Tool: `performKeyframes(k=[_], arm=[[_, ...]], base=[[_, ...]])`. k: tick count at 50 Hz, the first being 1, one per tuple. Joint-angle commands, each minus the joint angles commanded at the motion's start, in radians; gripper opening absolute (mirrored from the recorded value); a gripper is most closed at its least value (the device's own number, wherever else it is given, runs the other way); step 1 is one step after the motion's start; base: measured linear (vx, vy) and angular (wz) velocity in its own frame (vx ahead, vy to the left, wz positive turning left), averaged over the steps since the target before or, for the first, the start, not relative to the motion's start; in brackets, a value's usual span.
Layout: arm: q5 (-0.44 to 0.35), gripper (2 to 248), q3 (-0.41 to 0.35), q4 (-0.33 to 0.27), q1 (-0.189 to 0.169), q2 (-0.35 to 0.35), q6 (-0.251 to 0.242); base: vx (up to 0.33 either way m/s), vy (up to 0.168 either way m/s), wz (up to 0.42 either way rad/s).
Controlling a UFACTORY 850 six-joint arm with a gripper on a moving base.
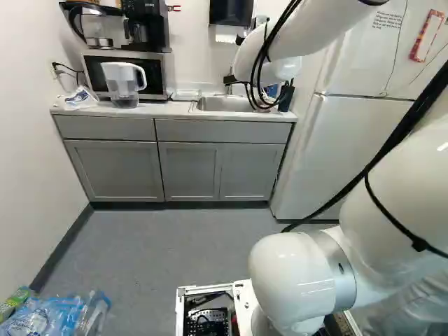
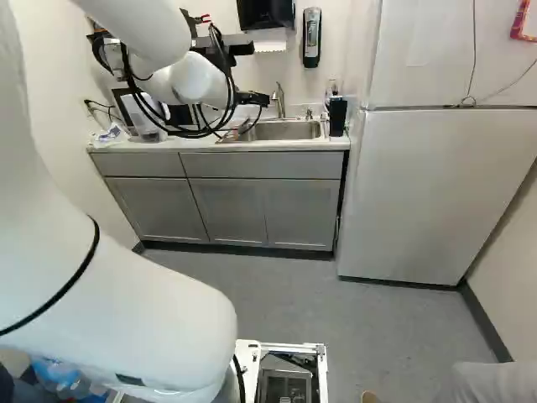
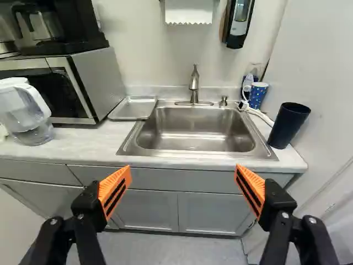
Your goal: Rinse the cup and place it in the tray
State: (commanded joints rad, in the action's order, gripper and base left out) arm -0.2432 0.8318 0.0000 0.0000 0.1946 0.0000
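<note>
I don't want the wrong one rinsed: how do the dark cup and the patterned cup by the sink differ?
The dark cup is plain, while the patterned cup is blue with light spots.
The dark cup stands nearer the gripper; the patterned cup is farther back.
The dark cup looks taller in the wrist view than the patterned cup, though it is also nearer.
Both are on the same side of the sink.

Arm [image 2: 126, 294] outstretched, hand [image 2: 252, 98] wide open

My feeds show a kitchenette: a sink [image 3: 196, 132] with faucet [image 3: 194, 85] set in a countertop [image 3: 94, 149] above grey cabinets [image 3: 146, 207], a refrigerator [image 2: 432, 185] to the right, and a microwave [image 3: 83, 83] supporting a coffee maker [image 3: 58, 25] at left.
</note>
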Motion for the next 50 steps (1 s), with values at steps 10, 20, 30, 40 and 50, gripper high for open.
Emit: performKeyframes(k=[10, 20, 30, 40, 50], arm=[[0.014, 247, 0.021, 0.000, 0.000, 0.000, 0.000], [0.027, 247, 0.042, 0.000, 0.000, 0.000, 0.000], [0.041, 247, 0.064, 0.000, 0.000, -0.002, 0.000], [0.052, 247, 0.087, 0.000, 0.000, -0.003, 0.000], [0.060, 247, 0.110, 0.000, 0.000, -0.006, 0.000]], base=[[0.000, 0.000, 0.000], [0.000, 0.000, 0.000], [0.000, 0.000, 0.000], [0.000, 0.000, 0.000], [0.000, 0.000, 0.000]])
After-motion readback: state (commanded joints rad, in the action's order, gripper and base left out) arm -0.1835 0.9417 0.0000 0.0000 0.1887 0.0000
